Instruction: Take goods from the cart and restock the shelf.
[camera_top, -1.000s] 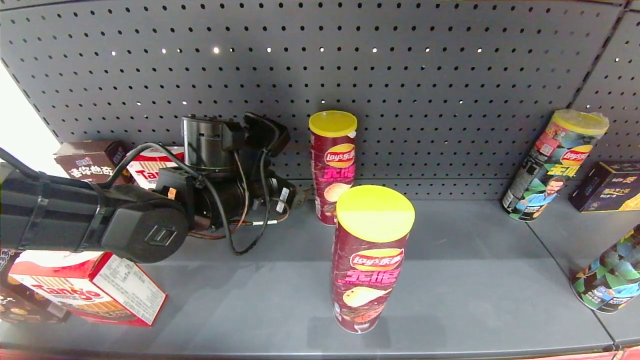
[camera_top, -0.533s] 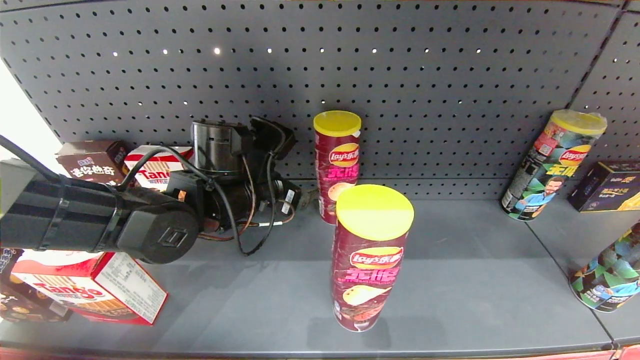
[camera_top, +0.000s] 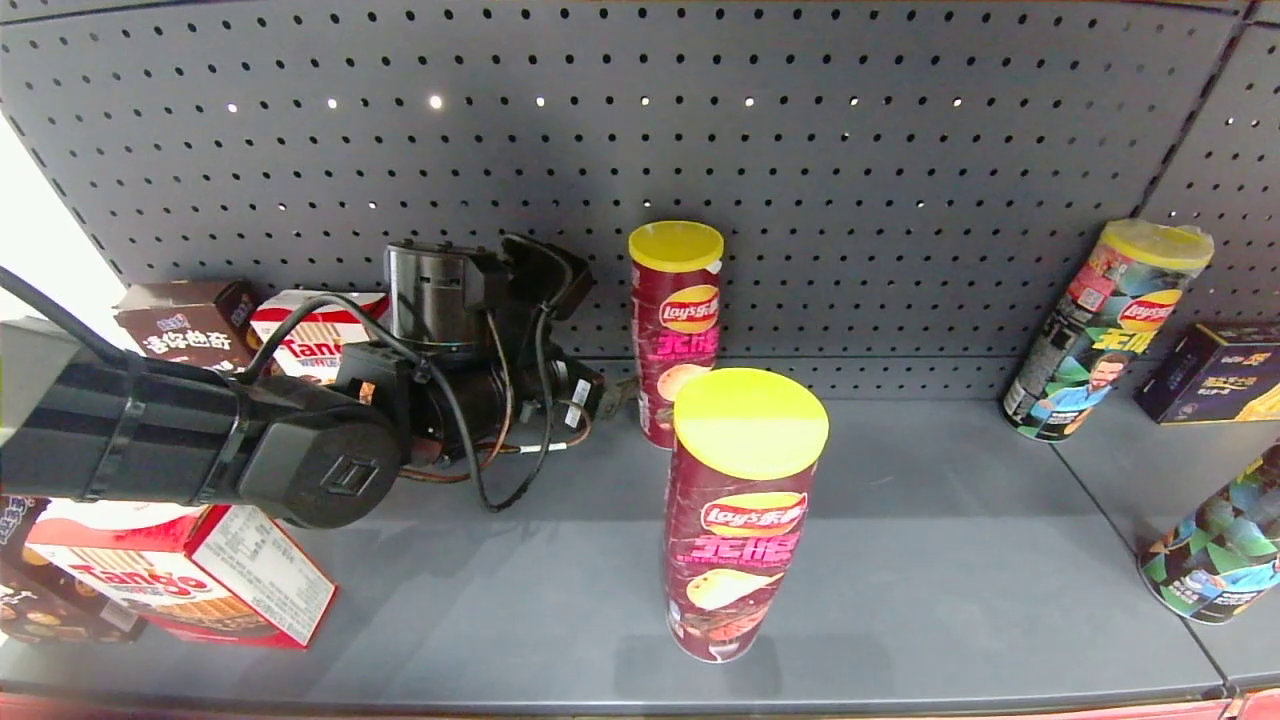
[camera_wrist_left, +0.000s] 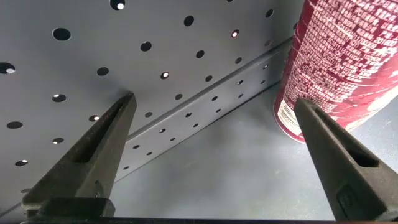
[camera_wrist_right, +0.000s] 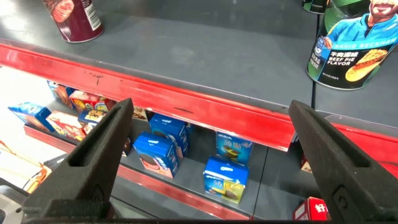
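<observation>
Beside the rear can (camera_top: 676, 325), left gripper (camera_wrist_left: 214, 101) spread wide; empty

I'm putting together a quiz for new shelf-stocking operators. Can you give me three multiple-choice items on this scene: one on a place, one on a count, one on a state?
1. Where on the shelf is the left pincer?
A) beside the rear maroon can, close to the pegboard
B) at the front edge
C) at the far right end

2. How many maroon cans with yellow lids stand there?
A) one
B) two
C) four

3. The left pincer is:
A) shut on a can
B) open, holding nothing
C) shut on a box

Answers:
1 A: the left wrist view shows that can just off one finger, with pegboard behind.
2 B: the rear maroon can and the front maroon can are the only two.
3 B: its fingers stand wide apart, with only shelf and pegboard between them.
</observation>
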